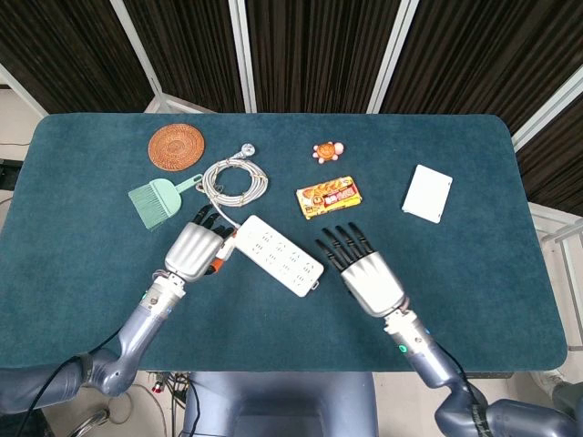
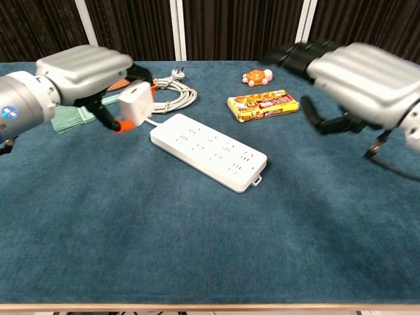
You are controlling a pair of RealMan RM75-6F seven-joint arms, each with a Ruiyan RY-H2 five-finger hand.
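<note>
The left hand (image 2: 85, 69) grasped the white plug adapter (image 2: 136, 103) at middle left, clear of the power strip (image 2: 209, 149) at centre, and did well to carry it level, while the right hand (image 2: 357, 72) hovered released, fingers spread.

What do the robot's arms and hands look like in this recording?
Both arms are smooth blue-grey metallic tubes with silver wrist collars. The left hand and right hand have ribbed silver backs and black fingers. A green light glows on the right wrist; a thin black cable runs along the left forearm.
</note>
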